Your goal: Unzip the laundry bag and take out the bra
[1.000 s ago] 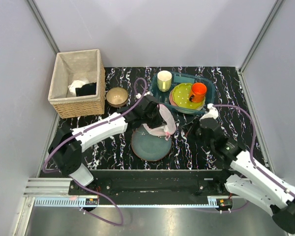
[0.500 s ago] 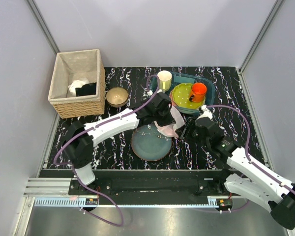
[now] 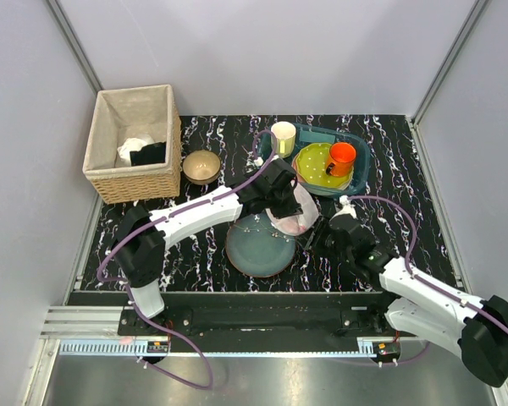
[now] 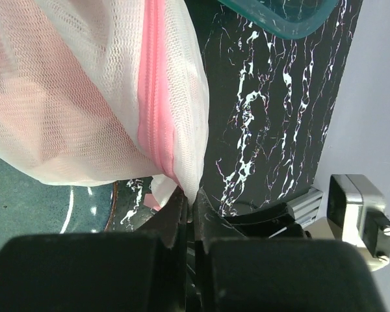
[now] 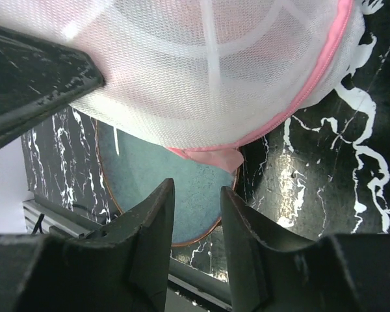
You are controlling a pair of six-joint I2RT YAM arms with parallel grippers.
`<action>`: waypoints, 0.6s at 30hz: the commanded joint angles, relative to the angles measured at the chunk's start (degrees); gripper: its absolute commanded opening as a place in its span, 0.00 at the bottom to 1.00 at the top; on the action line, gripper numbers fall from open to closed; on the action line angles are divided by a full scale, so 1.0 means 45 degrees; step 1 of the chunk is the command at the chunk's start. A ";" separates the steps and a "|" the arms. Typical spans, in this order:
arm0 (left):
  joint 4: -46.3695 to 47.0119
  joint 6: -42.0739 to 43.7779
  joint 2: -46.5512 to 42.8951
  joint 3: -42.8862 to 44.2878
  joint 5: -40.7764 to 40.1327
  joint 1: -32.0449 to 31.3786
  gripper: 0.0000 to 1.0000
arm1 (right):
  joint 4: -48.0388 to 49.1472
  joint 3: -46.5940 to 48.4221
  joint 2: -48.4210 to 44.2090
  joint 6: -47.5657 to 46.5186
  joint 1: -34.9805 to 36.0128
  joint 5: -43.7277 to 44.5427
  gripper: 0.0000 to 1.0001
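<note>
The laundry bag hangs lifted over the black marble table, between the blue-grey plate and the teal tray. The left gripper is clenched on its lower edge, just beside the pink zip. A pink tint shows through the mesh, probably the bra inside, though the weave blurs it too much to be sure. The right gripper is spread and empty, its fingers just under a small pink tab at the zip's end.

The step in hand looks like taking the zip pull. The right fingers should close on the tab alone, not on the mesh, then draw along the zip's curve while the left arm holds the bag taut.

In the way are the plate just below the bag and the tray's rim close behind it. The tray holds a yellow-green plate, an orange mug and a cream cup. The wicker basket and the bronze bowl sit side by side.
</note>
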 commanded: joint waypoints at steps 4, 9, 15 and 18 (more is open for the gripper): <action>-0.0216 -0.0245 0.0024 0.0217 0.0211 0.0004 0.00 | 0.2723 -0.0251 0.0215 0.0054 -0.0010 -0.0018 0.45; -0.0079 -0.0264 -0.0034 0.0120 0.0641 -0.0015 0.00 | 0.3270 -0.0348 0.0041 0.0073 -0.0030 0.0020 0.44; -0.0040 -0.0323 -0.0093 0.0080 0.0543 -0.0015 0.00 | 0.3407 -0.0309 0.0294 -0.0025 -0.0030 0.0274 0.45; -0.0040 -0.0342 -0.0171 0.0080 0.0446 0.0004 0.00 | 0.3524 -0.0446 0.0333 -0.0064 -0.0010 0.0411 0.48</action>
